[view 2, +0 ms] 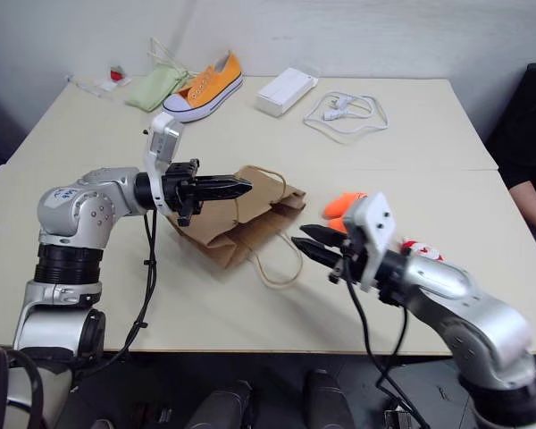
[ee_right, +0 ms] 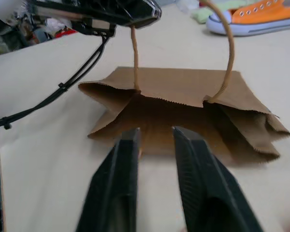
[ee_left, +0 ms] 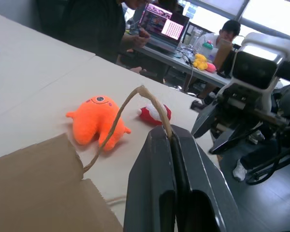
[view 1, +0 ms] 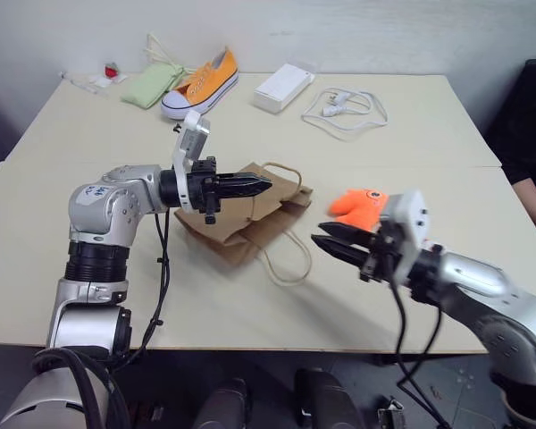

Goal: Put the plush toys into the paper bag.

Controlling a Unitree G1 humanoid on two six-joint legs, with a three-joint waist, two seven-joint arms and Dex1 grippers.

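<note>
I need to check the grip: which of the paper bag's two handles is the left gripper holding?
The upper handle, the loop lifted off the paper bag, is pinched in the left gripper. The other handle lies slack on the table.

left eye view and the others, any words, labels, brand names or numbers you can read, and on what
No text can be read.
White box: no print shows.
Orange sneaker: no brand mark shows.
Paper bag: plain brown, no print.
Left arm's shoulder casing: small dark marks, too small to read.
Laptop screen behind the table: bright pink content, too blurred to read.
</note>
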